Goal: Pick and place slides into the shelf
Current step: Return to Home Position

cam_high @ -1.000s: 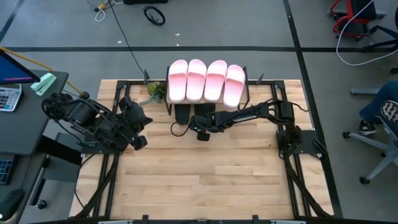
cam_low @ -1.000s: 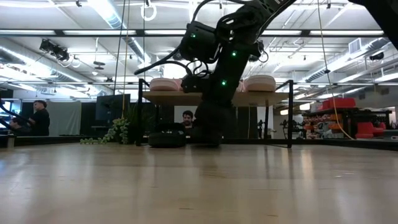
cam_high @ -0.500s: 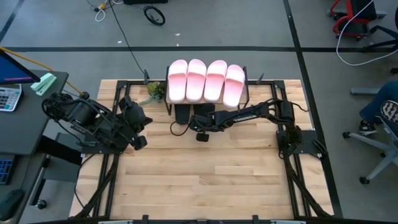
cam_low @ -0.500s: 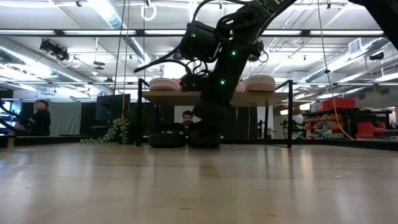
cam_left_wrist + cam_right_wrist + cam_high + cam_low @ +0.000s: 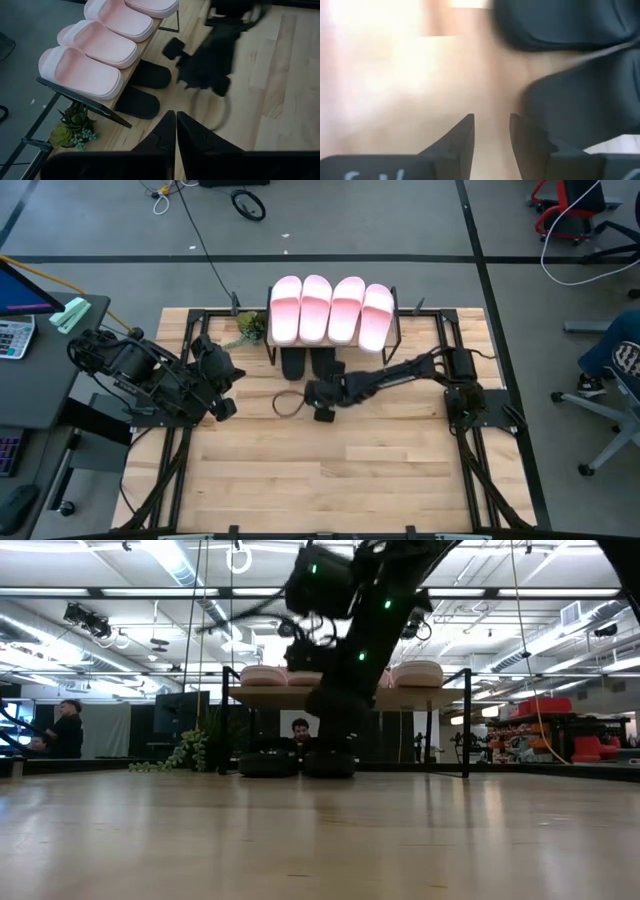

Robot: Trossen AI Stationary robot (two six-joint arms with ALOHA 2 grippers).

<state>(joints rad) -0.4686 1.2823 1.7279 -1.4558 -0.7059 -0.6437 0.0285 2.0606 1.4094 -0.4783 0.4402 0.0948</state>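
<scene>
High view first: four pale pink slides (image 5: 346, 308) were set on the shelf (image 5: 401, 330), and two black slides (image 5: 293, 363) under it.
High view: the pink slides were laid side by side at the table's far edge, their long axes run from far to near, and the black slides lay parallel beneath, their ends protruding onto the tabletop (image 5: 330, 470); the right gripper (image 5: 318, 392) was held just before them, the left gripper (image 5: 225, 385) well apart at the left. Low view: the pink slides were seen upon the light wooden board, the black pair on the tabletop below it. Left wrist view: the wide straps were turned away from the table's middle, and the left fingers (image 5: 165, 132) were pressed together on nothing. Right wrist view: the right fingers (image 5: 465, 135) were parted by a narrow gap, nothing between them, with the black slides blurred ahead.
</scene>
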